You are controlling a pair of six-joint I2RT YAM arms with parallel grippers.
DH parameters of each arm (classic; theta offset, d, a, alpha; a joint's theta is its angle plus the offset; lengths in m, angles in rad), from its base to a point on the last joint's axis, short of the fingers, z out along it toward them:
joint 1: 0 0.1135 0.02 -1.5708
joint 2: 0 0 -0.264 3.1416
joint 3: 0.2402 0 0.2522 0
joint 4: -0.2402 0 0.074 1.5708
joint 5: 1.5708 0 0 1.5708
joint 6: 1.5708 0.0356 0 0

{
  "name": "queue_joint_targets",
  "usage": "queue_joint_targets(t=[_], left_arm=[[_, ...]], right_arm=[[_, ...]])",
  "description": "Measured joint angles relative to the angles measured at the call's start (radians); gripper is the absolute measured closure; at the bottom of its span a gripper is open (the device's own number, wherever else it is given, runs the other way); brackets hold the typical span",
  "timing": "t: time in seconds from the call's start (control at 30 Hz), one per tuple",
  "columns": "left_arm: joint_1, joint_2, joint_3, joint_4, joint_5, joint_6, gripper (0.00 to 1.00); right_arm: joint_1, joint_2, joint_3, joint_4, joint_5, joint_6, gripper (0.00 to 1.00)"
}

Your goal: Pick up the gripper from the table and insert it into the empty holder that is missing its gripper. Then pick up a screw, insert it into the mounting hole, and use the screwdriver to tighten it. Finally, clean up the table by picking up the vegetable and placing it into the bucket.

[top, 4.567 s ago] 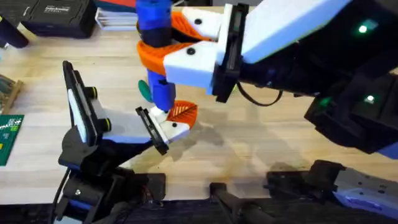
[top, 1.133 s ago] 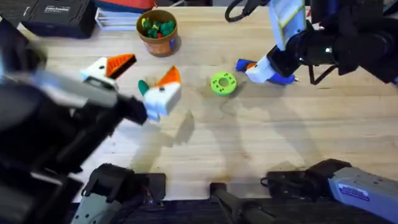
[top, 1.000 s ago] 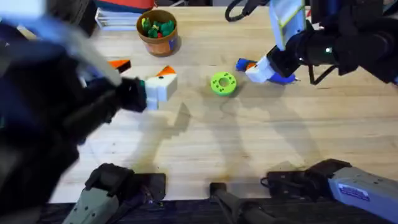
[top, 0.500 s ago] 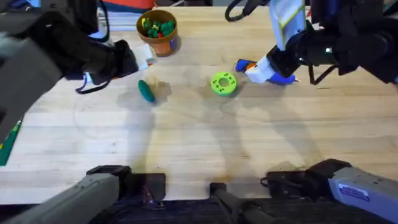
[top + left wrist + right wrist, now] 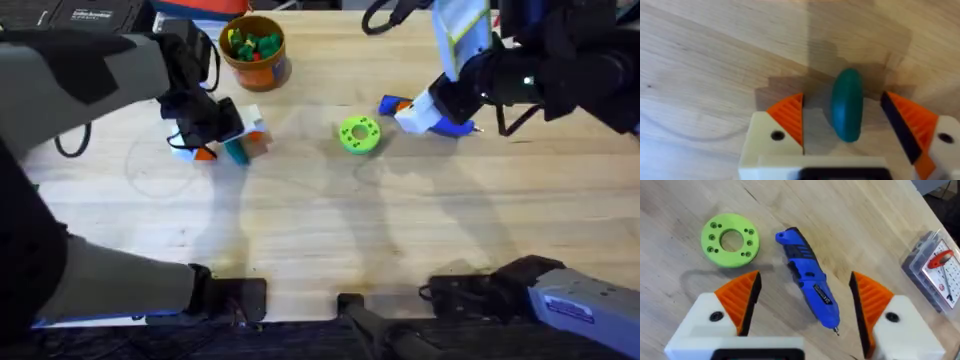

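The dark green vegetable (image 5: 846,105) lies on the wooden table (image 5: 330,230), between the two fingers of my left gripper (image 5: 850,125), which stands open around it without touching. Both white holder blocks (image 5: 767,142) carry orange ribbed pads (image 5: 789,119). From overhead, the left gripper (image 5: 225,145) is low over the vegetable (image 5: 238,152), just in front of the orange-brown bucket (image 5: 253,62). The blue screwdriver (image 5: 810,287) lies flat on the table under my open right gripper (image 5: 805,305), whose pads are apart on either side of it. The same right gripper (image 5: 430,110) shows at the back right.
A round bright green disc (image 5: 359,134) lies mid-table between the two arms. The bucket holds several green toy pieces. A black box (image 5: 95,15) sits at the back left. A clear screw case (image 5: 935,270) lies beyond the screwdriver.
The left arm swung up and away to the left, then came down with open fingers around the vegetable. The screwdriver, once held upright over the left finger, now lies on the table.
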Motion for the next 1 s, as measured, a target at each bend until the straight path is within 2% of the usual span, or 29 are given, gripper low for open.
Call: queue_joint_targets(t=[0.03,0.17,0.2,0.23,0.4,0.5,0.63,0.7,0.77,1.0], left_arm=[[0.002,0.002,0.004,0.005,-0.002,-0.008,0.147],[0.004,0.014,0.01,0.011,0.004,-0.01,0.782],[0.004,0.013,0.016,0.001,0.006,-0.009,0.909],[0.005,0.014,0.024,-0.015,0.012,-0.01,0.96],[0.0,0.038,0.096,-0.186,0.042,-0.013,0.975],[0.0,0.047,0.2,-0.264,0.042,-0.013,0.975],[0.0,0.047,0.353,-0.305,0.042,-0.013,0.975],[0.0,0.047,0.42,-0.288,0.042,-0.014,0.975],[0.0,0.045,0.463,-0.223,0.044,-0.018,0.975],[-0.027,0.053,0.481,0.019,0.053,-0.04,0.975]], right_arm=[[0.0,0.0,0.0,0.0,0.0,0.0,0.007],[0.0,0.0,0.0,0.0,0.0,0.0,0.007],[0.0,0.0,0.0,0.0,0.0,0.0,0.007],[0.0,0.0,0.0,0.0,0.0,0.0,0.007],[0.0,0.0,0.0,0.0,0.0,0.0,0.007],[0.0,0.0,0.0,0.0,0.0,0.0,0.007],[0.0,0.0,0.0,0.0,0.0,0.0,0.007],[0.0,0.0,0.0,0.0,0.0,0.0,0.009],[0.0,0.0,0.0,0.0,0.0,0.0,0.009],[0.0,0.0,0.0,0.0,-0.003,0.0,0.008]])
